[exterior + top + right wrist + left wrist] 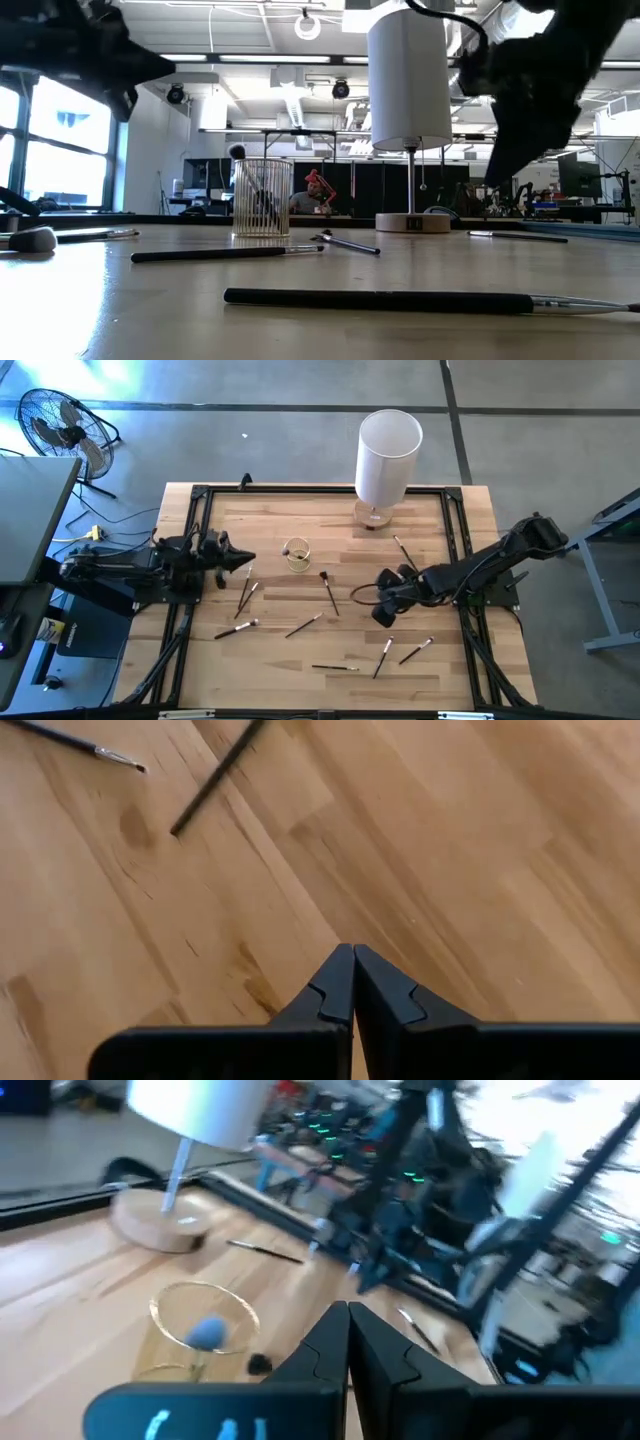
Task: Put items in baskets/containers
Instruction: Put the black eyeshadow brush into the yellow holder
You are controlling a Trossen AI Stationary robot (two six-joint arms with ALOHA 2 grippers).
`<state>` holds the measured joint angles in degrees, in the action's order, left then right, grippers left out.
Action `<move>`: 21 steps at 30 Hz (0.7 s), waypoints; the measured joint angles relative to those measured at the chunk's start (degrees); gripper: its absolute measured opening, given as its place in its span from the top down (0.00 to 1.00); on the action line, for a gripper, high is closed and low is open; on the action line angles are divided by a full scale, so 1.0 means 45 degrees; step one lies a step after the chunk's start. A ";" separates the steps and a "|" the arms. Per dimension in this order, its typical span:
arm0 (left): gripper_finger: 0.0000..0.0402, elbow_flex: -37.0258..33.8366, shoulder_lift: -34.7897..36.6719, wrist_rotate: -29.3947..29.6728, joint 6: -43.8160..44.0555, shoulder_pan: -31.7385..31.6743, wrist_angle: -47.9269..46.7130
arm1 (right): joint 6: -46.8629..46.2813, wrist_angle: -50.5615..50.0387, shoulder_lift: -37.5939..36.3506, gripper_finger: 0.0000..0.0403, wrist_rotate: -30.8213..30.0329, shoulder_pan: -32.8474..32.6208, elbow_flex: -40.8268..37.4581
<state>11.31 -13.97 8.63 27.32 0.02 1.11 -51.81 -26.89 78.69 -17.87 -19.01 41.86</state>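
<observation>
The clear glass cup (296, 552) stands upright near the table's middle, with at least one brush in it, blue-grey bristles up (208, 1330). In the low view the cup (262, 197) shows dark handles inside. Several thin makeup brushes lie flat on the wood, among them a dark-headed brush (329, 592), a pale-tipped brush (237, 628) and a long black handle (380, 298). My left gripper (246, 561) is shut, held above the table just left of the cup. My right gripper (382, 615) is shut and empty, above bare wood right of the middle (352, 955).
A tall white cylinder lamp (388, 455) on a round wooden base (374, 515) stands at the far edge, behind the cup. A black frame (200, 500) runs around the table's edge. More brushes lie near the right arm (384, 655) and toward the far right (404, 550).
</observation>
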 joint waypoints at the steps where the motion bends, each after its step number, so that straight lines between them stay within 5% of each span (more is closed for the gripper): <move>1: 1.00 0.0540 -0.0657 0.0268 0.0222 0.0002 -0.0455 | 0.0146 0.0458 -0.0179 1.00 -0.0006 0.0062 -0.0363; 5: 1.00 0.3184 -0.3461 0.1577 0.2307 -0.0003 -0.4013 | 0.0767 0.1635 -0.1185 1.00 0.0209 0.0574 -0.1628; 12: 1.00 0.7292 -0.7397 0.3341 0.7854 -0.0016 -1.3598 | 0.2803 0.1844 -0.3564 1.00 0.1436 0.1832 -0.2733; 21: 0.89 0.6967 -1.0426 0.1245 1.0095 -0.0012 -1.3565 | 0.5234 0.1575 -0.5883 1.00 0.2181 0.3192 -0.3009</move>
<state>42.66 -60.89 14.23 72.75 -0.04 -59.93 -28.26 -19.80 52.21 -8.05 -4.64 28.32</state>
